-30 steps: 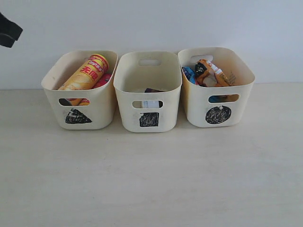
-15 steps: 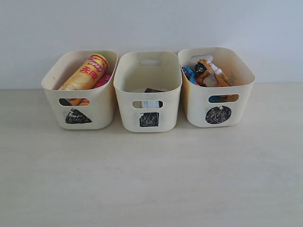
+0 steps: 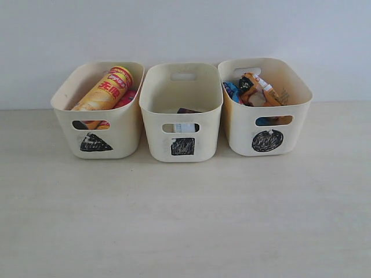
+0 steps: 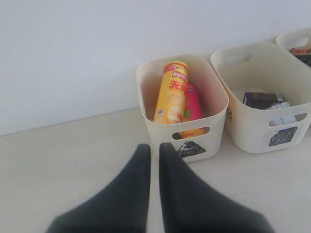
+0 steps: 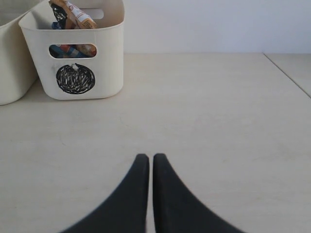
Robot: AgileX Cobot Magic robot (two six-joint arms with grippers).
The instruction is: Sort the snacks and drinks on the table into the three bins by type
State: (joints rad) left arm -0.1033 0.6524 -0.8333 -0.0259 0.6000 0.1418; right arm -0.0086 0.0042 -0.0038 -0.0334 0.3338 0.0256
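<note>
Three cream bins stand in a row at the back of the table (image 3: 185,220). The triangle bin (image 3: 97,110) holds the yellow chip tube (image 3: 107,88) and the pink tube (image 4: 193,103). Inside the square bin (image 3: 182,113) lie the dark purple juice box (image 4: 262,99) and the white-and-blue box (image 4: 284,118). Both bags sit in the circle bin (image 3: 265,107): the orange-brown one (image 3: 259,88) and the blue one (image 3: 232,91). Neither gripper shows in the exterior view. My left gripper (image 4: 154,148) is shut and empty, short of the triangle bin. My right gripper (image 5: 147,158) is shut and empty over bare table.
A white wall (image 3: 185,29) rises right behind the bins. The table's right edge (image 5: 286,73) shows in the right wrist view. Bare table lies in front of the bins.
A dark arm part at the upper left of the exterior view one second ago has left the picture. The bins and their contents have not moved.
</note>
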